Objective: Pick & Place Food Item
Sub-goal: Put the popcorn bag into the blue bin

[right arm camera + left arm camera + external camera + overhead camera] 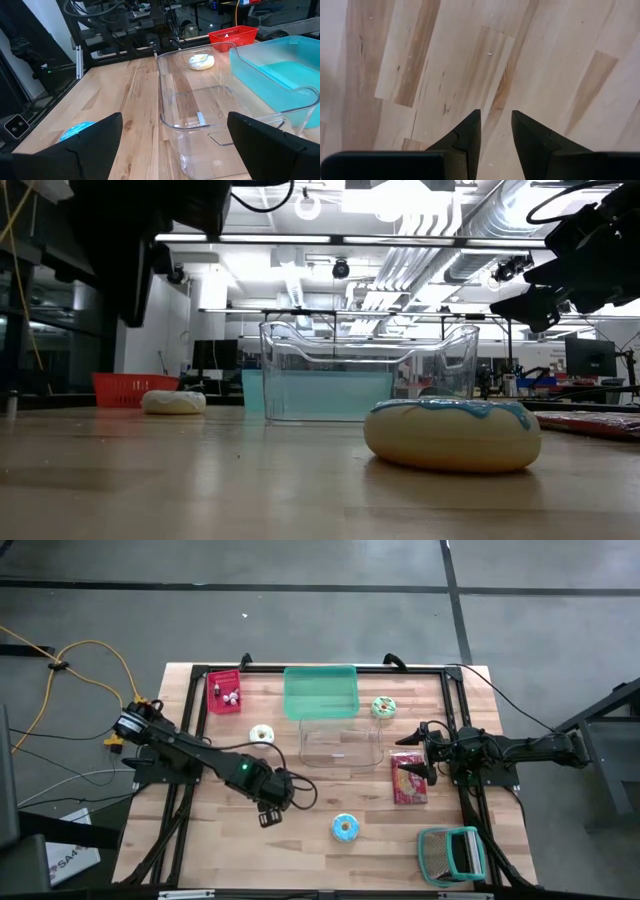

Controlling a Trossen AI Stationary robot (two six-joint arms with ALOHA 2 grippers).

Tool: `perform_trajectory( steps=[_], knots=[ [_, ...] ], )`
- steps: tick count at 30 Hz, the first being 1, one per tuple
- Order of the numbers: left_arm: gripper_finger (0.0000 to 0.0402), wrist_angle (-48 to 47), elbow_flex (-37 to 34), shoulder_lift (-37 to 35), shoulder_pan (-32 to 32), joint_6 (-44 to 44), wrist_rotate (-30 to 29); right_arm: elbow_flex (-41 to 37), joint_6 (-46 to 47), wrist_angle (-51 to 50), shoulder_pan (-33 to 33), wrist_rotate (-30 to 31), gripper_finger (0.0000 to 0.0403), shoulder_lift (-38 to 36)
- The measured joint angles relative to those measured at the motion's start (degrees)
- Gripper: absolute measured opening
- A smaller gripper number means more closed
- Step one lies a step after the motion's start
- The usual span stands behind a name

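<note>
The blue-iced donut sits flat on the wooden table, out in the open towards the near edge, and nothing is touching it; in the low view it fills the foreground, pale dough under a cap of blue icing. Just off to its side and a little further back, the left gripper hangs over bare wood, and its wrist view shows the two dark fingers pointing straight down at the planks with only a narrow gap between them and nothing in that gap. Behind the donut stands the clear container, open-topped and with nothing in it that shows, and right against its far side stands the teal bin. A white-iced donut rests beside the container on the left arm's side, with a small red basket further back near the corner. On the other side, a green-iced donut sits near the teal bin, and a red snack packet lies flat beside the container. The right gripper hovers just by that packet's far end, its fingers spread wide and holding nothing, looking across the clear container. Down at the near right corner, a teal-and-grey wire basket lies tipped on its side.
</note>
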Motion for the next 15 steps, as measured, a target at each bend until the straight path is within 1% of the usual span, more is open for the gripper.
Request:
perform_trajectory(
  steps=[13, 15],
  knots=[
    [0.0105, 0.2, 0.0, 0.0, 2.7, 0.1, 0.0, 0.0, 0.0, 0.1, 0.0, 0.1, 0.035, 0.0],
    [0.0105, 0.2, 0.0, 0.0, 3.1, 0.1, -0.1, 0.0, 1.3, 0.1, 0.0, 0.1, 0.035, 0.0]
  ],
)
